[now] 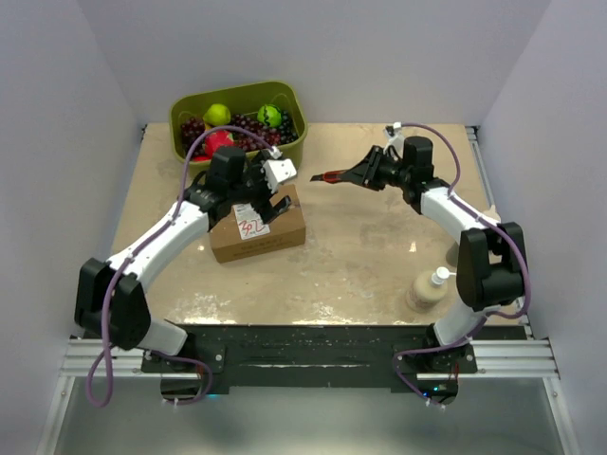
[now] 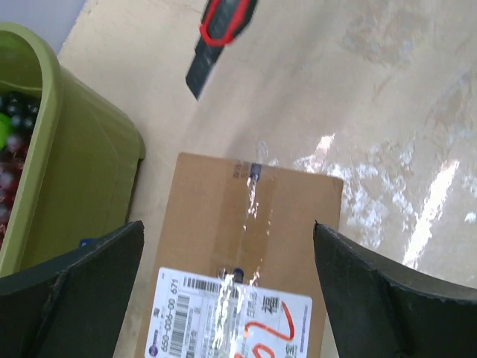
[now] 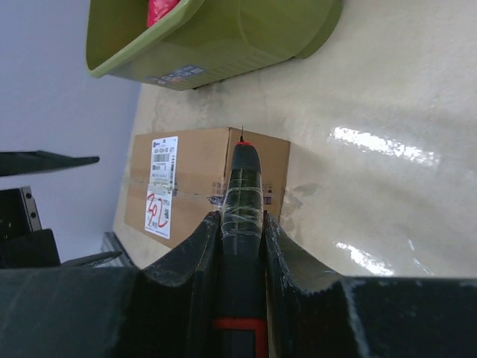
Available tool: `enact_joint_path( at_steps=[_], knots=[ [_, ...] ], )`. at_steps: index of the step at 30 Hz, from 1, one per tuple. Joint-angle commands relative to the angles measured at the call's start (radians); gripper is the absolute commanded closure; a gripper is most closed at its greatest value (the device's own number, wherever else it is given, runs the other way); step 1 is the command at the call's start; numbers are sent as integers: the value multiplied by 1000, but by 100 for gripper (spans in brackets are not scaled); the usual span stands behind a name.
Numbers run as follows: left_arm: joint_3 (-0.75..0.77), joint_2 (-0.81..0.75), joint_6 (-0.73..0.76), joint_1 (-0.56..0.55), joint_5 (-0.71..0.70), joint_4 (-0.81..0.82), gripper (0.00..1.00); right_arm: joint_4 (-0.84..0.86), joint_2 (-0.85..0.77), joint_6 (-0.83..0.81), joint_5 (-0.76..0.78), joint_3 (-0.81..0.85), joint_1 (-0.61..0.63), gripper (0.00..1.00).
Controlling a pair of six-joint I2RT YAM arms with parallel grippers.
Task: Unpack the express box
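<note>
One express box (image 1: 258, 226), one olive bin (image 1: 296, 140), one knife (image 1: 334, 176), one bottle (image 1: 432, 287), perhaps two green fruits (image 1: 218, 114)

A beige, mottled tabletop (image 1: 360, 256) lay beneath the cutter (image 1: 334, 176); its surface was glossy, with bright glare patches (image 3: 380, 145) to the cutter's right in the right wrist view. Plain pale walls (image 1: 332, 57) stood beyond the cutter and on either side of it; an aluminium rail (image 1: 503, 355) ran along the table's near edge, well apart from the cutter.
</note>
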Motion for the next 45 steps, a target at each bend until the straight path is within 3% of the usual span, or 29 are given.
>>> enact_joint_path(
  at_steps=[1, 7, 16, 25, 45],
  knots=[
    [106, 131, -128, 32, 80, -35, 0, 197, 30, 115, -134, 9, 6, 100],
    [189, 248, -96, 50, 217, -184, 0, 234, 71, 137, -172, 8, 7, 100],
    [47, 242, 51, 64, 133, -155, 1, 88, 88, 65, -97, 42, 32, 100],
    [28, 242, 33, 65, 122, -136, 2, 222, 107, 127, -125, -29, 33, 100],
    [39, 263, 48, 65, 119, -148, 3, 315, 128, 193, -152, -64, 32, 100]
  ],
)
